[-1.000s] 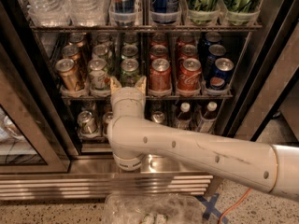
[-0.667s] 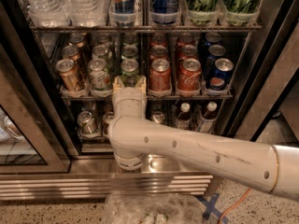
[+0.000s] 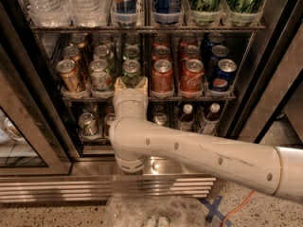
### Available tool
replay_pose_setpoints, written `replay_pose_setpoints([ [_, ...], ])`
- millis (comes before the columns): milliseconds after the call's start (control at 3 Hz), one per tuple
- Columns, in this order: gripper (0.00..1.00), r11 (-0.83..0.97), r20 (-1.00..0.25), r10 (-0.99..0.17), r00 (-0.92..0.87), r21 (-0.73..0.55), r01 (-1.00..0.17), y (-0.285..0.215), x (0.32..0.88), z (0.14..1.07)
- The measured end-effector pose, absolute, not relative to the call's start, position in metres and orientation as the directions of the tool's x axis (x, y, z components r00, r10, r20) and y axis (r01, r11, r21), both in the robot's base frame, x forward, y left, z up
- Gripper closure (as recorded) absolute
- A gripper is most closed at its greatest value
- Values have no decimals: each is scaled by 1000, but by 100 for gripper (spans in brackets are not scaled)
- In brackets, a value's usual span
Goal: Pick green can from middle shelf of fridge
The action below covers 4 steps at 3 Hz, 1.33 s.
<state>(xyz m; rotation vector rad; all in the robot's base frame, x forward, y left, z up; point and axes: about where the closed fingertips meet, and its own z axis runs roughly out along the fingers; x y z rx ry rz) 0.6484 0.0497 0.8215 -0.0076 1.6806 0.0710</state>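
Gripper [image 3: 131,83] sits at the front edge of the middle shelf [image 3: 194,98], closed with one jaw on either side of the green can [image 3: 131,70], low on its body. That can stands at the front of its lane, upright. Just left of it is a paler white-and-green can [image 3: 99,74], just right of it a red can [image 3: 162,75]. Below and right of it the arm [image 3: 199,155] reaches in across the fridge [image 3: 156,186] base. The step in hand looks like the grasp. Next, the jaws should draw the can straight back without nudging either neighbour.
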Motion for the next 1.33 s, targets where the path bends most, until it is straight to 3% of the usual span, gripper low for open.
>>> replay_pose_setpoints([
  [1333, 100, 981, -988, 125, -85, 136, -141, 52, 631, 851],
])
